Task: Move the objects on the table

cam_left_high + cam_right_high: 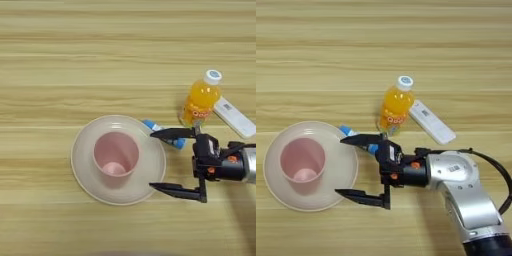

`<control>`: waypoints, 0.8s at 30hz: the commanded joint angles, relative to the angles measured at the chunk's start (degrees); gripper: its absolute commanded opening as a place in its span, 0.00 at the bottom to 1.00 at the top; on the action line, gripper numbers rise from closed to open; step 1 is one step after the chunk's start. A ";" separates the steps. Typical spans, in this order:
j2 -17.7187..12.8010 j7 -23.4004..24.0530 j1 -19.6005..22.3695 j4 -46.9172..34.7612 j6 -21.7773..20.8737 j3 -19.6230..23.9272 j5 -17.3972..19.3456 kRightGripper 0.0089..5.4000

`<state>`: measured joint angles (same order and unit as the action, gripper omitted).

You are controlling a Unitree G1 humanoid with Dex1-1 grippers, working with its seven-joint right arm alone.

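The pale pink cup stood upright on the wide pinkish-beige plate, a little left of the plate's middle; the plate lay on the wooden tabletop left of centre and toward the near side. The right gripper reached in from the right with its silver forearm behind it; its two black fingers were spread wide apart and grasped nothing, one tip over the plate's right rim on the far side and the other at the rim's near-right edge, so the rim's right part lay between them; whether they touched the plate could not be told. A small blue and white object lay just beside the plate's right rim, partly hidden under the far finger; the orange-drink bottle with its white cap stood upright farther off and to the right; a flat white rectangular object lay slantwise just right of the bottle.
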<state>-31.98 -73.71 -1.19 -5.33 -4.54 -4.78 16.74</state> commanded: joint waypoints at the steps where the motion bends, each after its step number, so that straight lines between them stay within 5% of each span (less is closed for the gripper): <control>1: -0.06 4.71 3.50 0.78 -1.53 -0.06 -2.99 1.00; 24: 3.62 7.70 4.37 1.01 -0.79 -4.03 -4.78 1.00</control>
<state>-28.27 -68.03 -0.10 -2.09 -4.56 -9.07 11.84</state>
